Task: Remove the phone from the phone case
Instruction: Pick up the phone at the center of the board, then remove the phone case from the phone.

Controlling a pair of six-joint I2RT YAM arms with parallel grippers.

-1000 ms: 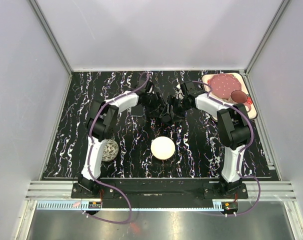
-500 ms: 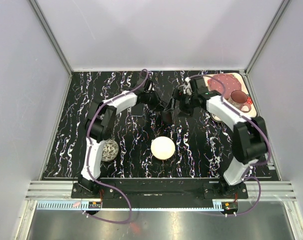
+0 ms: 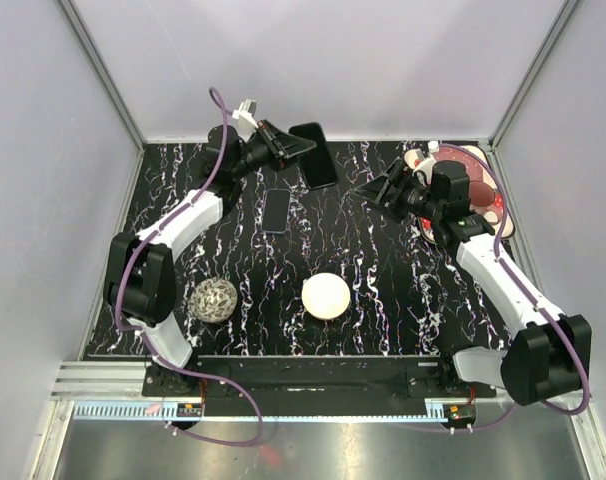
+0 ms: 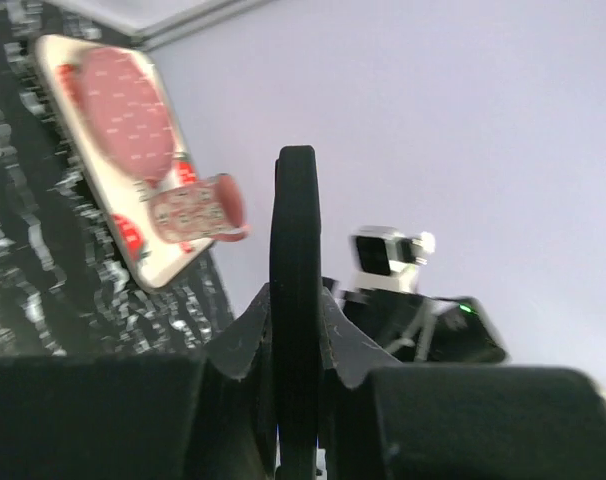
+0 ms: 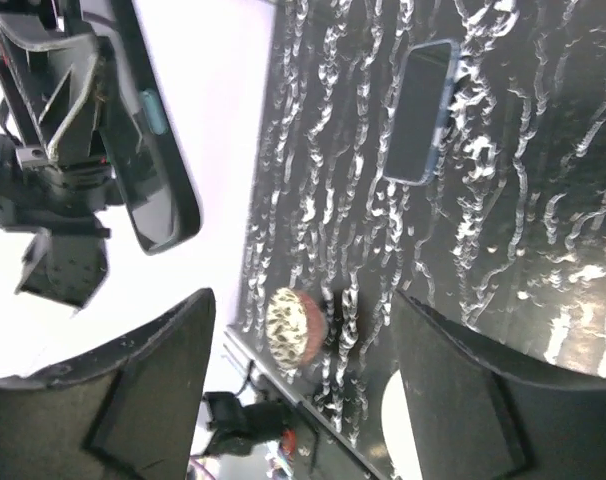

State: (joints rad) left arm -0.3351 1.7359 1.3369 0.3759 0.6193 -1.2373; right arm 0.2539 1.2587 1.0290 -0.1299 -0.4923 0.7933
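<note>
Both arms are apart again after the huddle at the middle of the table (image 3: 413,290) a second ago. Our left gripper (image 3: 299,149) is now sitting high at the upper centre-left of the top view, and our right gripper (image 3: 374,188) is hanging right of centre, just beside the tray (image 3: 418,160).

We are pinching the black phone case (image 3: 319,155) firmly in the left fingers and holding it off the table, tilted. In the left wrist view it is showing edge-on, squeezed between both pads. The phone (image 3: 276,210) is lying flat on the table at upper centre, dark face up with a bluish rim, clear of the case and touching neither gripper.

We are keeping the right jaws spread wide with nothing between them; through that gap the right wrist view is taking in the phone at upper right and the held case at upper left.

A pink cup (image 4: 198,205) is lying on the tray. A white disc (image 3: 326,296) and a patterned ball (image 3: 215,300) are resting at lower centre, well apart from the phone.
</note>
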